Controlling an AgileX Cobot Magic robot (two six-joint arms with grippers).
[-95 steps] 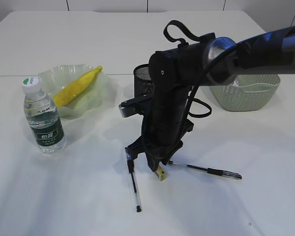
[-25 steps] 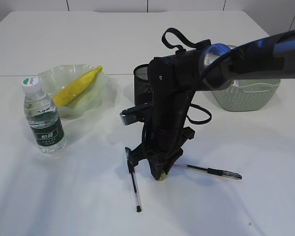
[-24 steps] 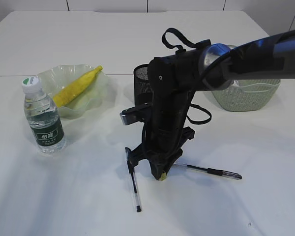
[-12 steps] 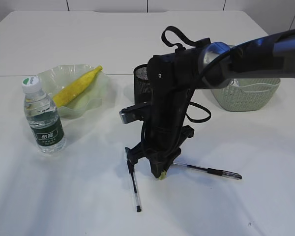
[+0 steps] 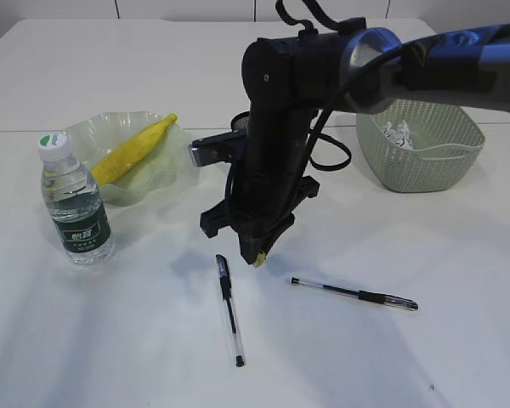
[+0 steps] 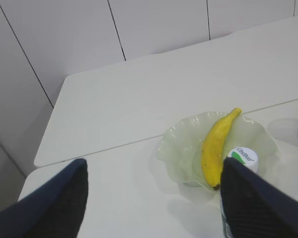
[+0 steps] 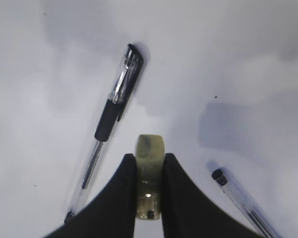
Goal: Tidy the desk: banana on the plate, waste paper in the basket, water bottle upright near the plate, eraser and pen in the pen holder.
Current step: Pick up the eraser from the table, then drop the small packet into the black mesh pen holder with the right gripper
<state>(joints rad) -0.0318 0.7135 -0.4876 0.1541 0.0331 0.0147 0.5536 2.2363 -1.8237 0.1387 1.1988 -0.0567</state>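
The right gripper (image 7: 149,186) is clamped on the eraser (image 7: 149,163), held clear above the desk (image 5: 459,255) between two pens (image 5: 229,310) (image 5: 354,294), just in front of the pen holder (image 5: 240,124). The left gripper (image 6: 151,198), its jaws wide apart and empty, hangs near the plate (image 6: 176,148) with the banana (image 6: 216,146).

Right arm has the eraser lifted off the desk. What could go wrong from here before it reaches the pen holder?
1. The right gripper pinches the eraser by its upper part only, so it could slip out in transit.
2. The pen holder sits mostly hidden behind the arm; a misjudged drop could miss its mouth or knock it.
3. Two pens lie below; a dropped eraser could land among them.
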